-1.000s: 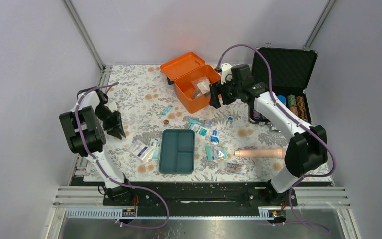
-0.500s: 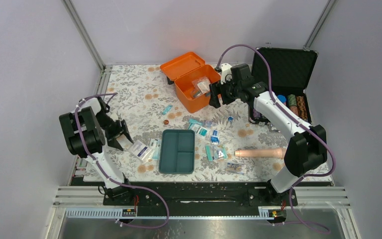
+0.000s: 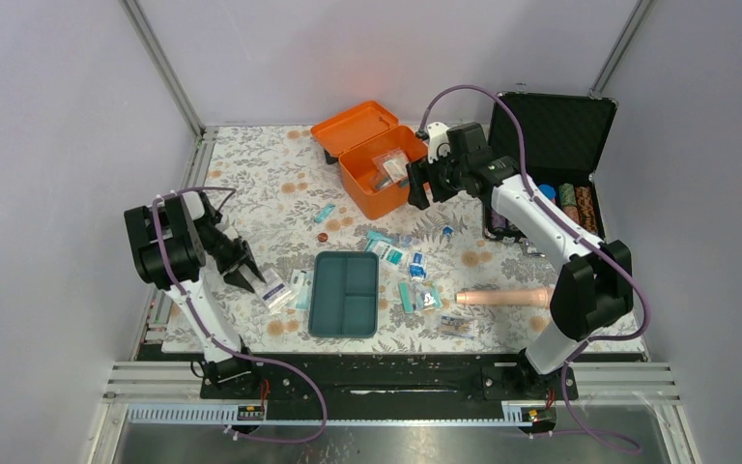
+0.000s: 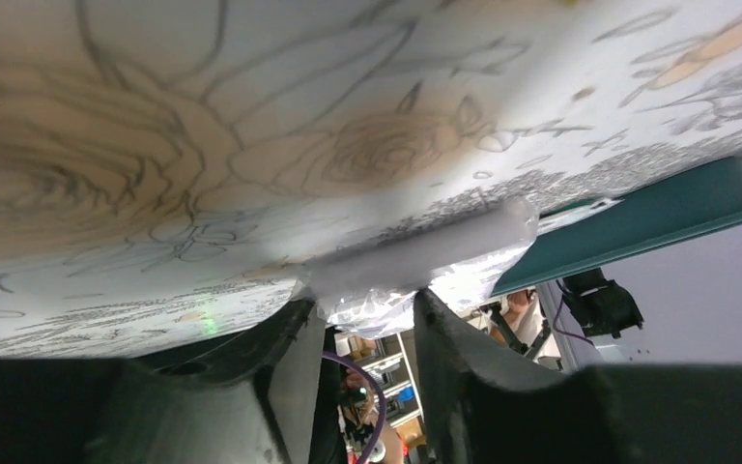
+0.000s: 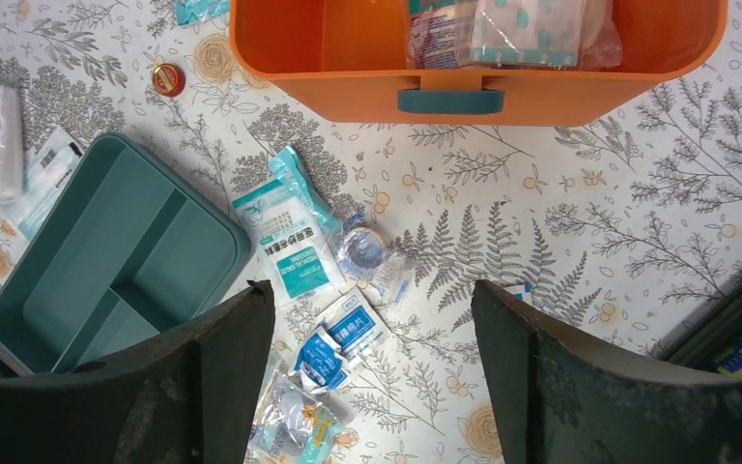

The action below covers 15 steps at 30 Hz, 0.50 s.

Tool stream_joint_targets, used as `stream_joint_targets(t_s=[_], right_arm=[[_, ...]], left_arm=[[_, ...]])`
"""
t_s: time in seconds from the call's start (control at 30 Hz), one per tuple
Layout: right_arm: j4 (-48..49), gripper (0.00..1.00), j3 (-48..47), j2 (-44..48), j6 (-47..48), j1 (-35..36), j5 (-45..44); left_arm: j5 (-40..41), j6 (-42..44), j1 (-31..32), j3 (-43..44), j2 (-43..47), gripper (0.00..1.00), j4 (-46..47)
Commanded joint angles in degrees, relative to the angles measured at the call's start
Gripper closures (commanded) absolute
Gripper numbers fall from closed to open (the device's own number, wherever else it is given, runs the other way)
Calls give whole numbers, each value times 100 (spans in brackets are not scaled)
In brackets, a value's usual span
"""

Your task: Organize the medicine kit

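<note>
Since a second ago the left claw has swung rightward and down across the flowered surface, and now sits at the far-left edge of a white packet lying just left of the teal tray. From the left wrist, its fingers stand apart with the clear-wrapped edge of that packet between them; whether they pinch it I cannot tell. The tray, with three compartments that hold nothing, lies flat near the front middle of the surface. Just right of it and beyond its far right corner, loose packets in white and teal are scattered, one larger one close to the tray's corner. A small red cap lies between the tray and the orange box, which stands at the back middle with its lid swung open behind it, its grey-teal latch on the near wall and a few packets inside its right half. The right claw has not shifted; it hangs over the box's right near side, fingers spread wide and holding nothing. Further right lie a pink cylinder and, at the back, an open black case with chips.
</note>
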State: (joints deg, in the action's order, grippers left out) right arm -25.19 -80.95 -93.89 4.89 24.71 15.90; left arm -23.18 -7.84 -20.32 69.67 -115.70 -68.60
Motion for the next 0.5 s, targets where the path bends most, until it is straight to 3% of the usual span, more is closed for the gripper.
stream_joint_targets(t_s=[0.0, 0.2, 0.3, 0.47], right_arm=[[-90, 19, -315, -62, 151, 43, -126], [-71, 19, -255, -102, 147, 45, -82], [-14, 19, -231, -120, 95, 44, -39], [36, 19, -253, -159, 48, 38, 44]], left_arm=[[-144, -23, 28, 355, -289, 65, 191], [-176, 159, 25, 372, -178, 81, 186], [-271, 338, 11, 509, 36, 99, 107], [-360, 607, 9, 1048, 430, 100, -113]])
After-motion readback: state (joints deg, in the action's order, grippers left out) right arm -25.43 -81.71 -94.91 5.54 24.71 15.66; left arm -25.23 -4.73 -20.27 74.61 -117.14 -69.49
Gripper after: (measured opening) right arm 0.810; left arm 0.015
